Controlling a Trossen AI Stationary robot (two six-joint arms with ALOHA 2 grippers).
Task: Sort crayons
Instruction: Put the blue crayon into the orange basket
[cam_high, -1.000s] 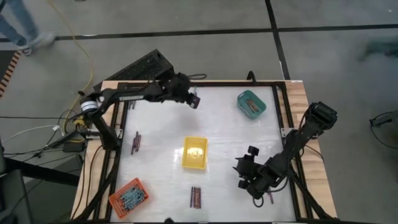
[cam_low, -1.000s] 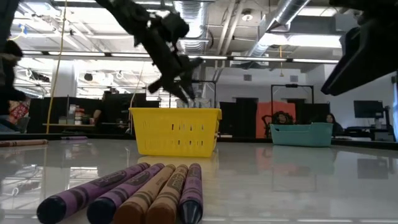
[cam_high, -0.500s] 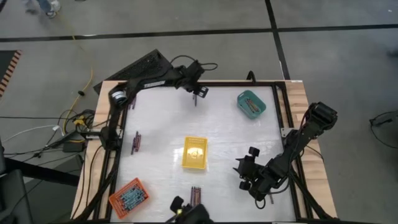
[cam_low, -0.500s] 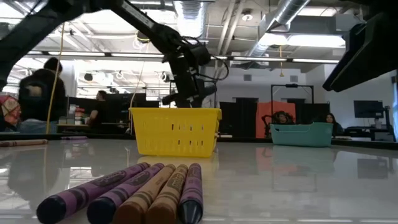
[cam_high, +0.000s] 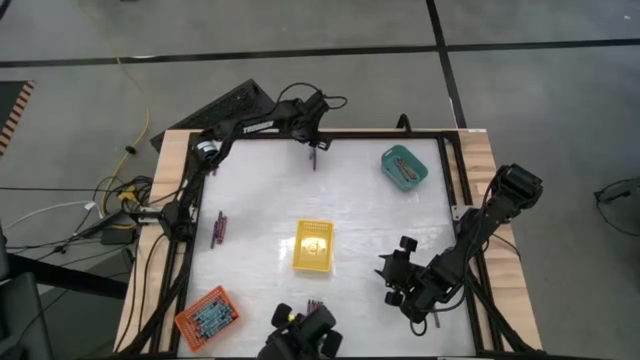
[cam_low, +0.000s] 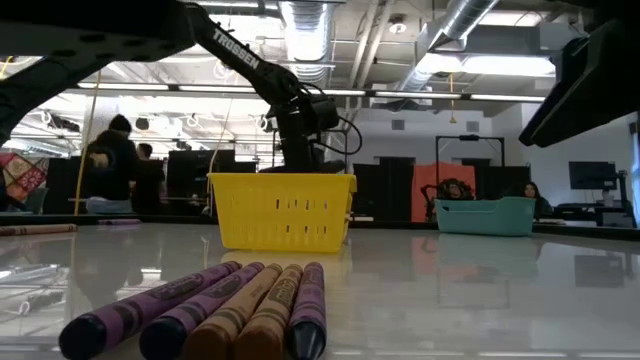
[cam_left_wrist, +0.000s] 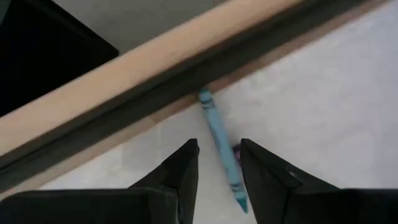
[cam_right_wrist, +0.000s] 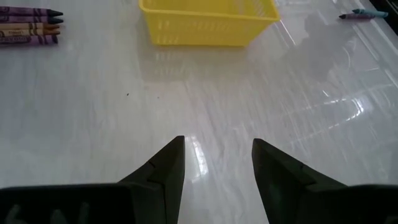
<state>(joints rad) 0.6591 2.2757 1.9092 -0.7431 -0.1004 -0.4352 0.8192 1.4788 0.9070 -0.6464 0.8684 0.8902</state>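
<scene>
A blue crayon (cam_left_wrist: 219, 140) lies flat on the white table beside the dark far rail, with a bit of a purple crayon (cam_left_wrist: 237, 149) next to it. My left gripper (cam_left_wrist: 219, 144) is open and points steeply down, one finger on each side of the blue crayon (cam_high: 313, 160); I see no touch. My right gripper (cam_right_wrist: 217, 143) is open over bare table near the right front (cam_high: 410, 290). Several purple and brown crayons (cam_low: 230, 310) lie together at the near edge. More crayons (cam_high: 218, 228) lie at the left.
A yellow tray (cam_high: 313, 245) stands mid-table. A teal tray (cam_high: 404, 167) with crayons is far right and an orange tray (cam_high: 207, 316) with crayons near left. A dark object (cam_high: 300, 335) sits at the near edge. People stand in the room beyond.
My left gripper has gone toward the table's far edge and down, tipping to point more steeply at the table, and now stands over the blue crayon by the far rail. A dark object has come into the high view at the near edge.
</scene>
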